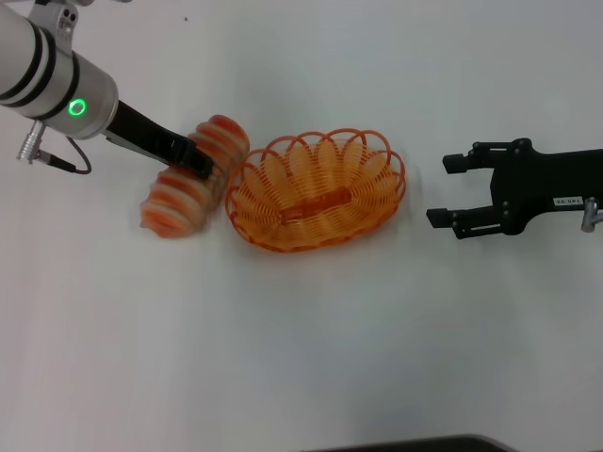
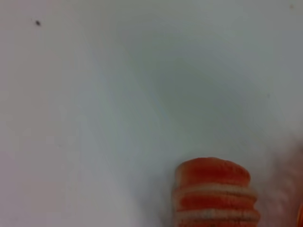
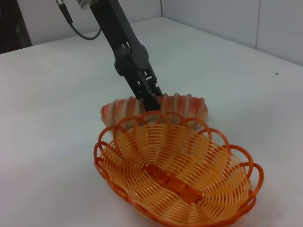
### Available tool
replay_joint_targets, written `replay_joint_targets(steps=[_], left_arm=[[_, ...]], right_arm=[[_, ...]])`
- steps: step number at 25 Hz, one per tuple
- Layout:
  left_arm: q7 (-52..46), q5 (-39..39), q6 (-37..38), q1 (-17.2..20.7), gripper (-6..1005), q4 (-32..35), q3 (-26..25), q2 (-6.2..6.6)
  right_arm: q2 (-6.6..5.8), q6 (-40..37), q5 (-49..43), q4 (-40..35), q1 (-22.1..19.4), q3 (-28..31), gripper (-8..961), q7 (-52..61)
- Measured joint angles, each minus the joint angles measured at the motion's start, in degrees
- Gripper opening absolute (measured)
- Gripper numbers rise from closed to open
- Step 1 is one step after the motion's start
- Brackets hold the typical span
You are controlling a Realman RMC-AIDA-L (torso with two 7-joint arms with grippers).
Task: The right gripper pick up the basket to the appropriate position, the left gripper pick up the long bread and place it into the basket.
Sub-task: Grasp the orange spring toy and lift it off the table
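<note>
Your right wrist view is showing the left gripper (image 3: 150, 101) closing its jaws on the middle of the ridged, striped long bread (image 3: 182, 106), just beside the looped orange wire basket (image 3: 177, 175). The left wrist view is showing only one bread end. The right gripper (image 1: 450, 190) is hanging with jaws wide, holding nothing, apart from the basket.

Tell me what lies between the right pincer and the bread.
The basket, empty on the table, sits between the open right pincer and the bread, which the left pincer grips; the head view shows it.
</note>
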Motion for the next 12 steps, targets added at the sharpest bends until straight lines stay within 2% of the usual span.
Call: replay_joint_targets(steps=[4, 12], left_arm=[[0.4, 0.3, -0.1, 0.0, 483, -0.1, 0.0, 0.00], [0.6, 1.5, -0.3, -0.1, 418, 0.0, 0.0, 0.00]], right_arm=[[0.00, 0.1, 0.0, 0.0, 0.4, 0.0, 859, 0.1], [0.00, 1.1, 0.0, 0.0, 0.7, -1.5, 859, 1.3]])
